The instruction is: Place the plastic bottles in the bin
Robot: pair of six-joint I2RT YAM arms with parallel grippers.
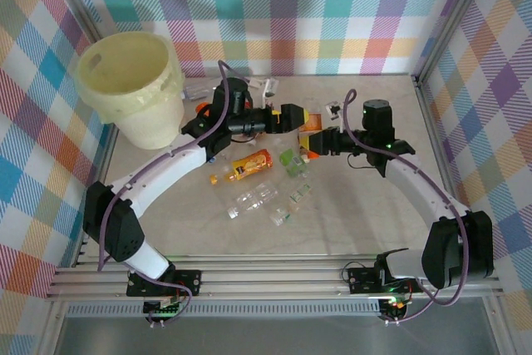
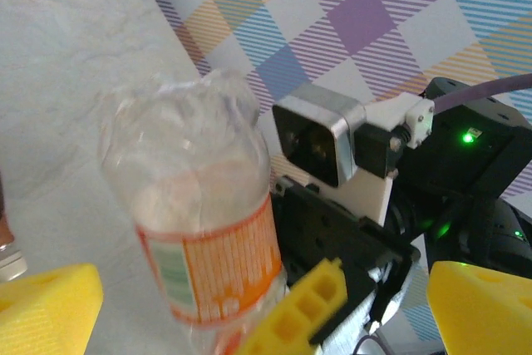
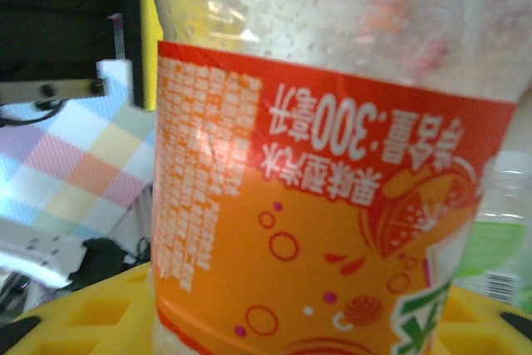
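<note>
Handover, seemingly: orange-label bottle (image 2: pixel 208 230) at centre.
Bin (image 1: pixel 145 114) stands upper left; your left pincer (image 1: pixel 291 115) gapes wide beside the bottle, which your right pincer (image 1: pixel 311 147) clamps. Close the left squarely on the label before the right lets go, then carry it over the rim.

Left arm (image 1: pixel 166 164) and right arm (image 1: pixel 416 182) arched inward, left hand (image 1: pixel 295 116) spread wide, right hand (image 1: pixel 309 150) seemingly clamped partway, hands almost tip to tip
</note>
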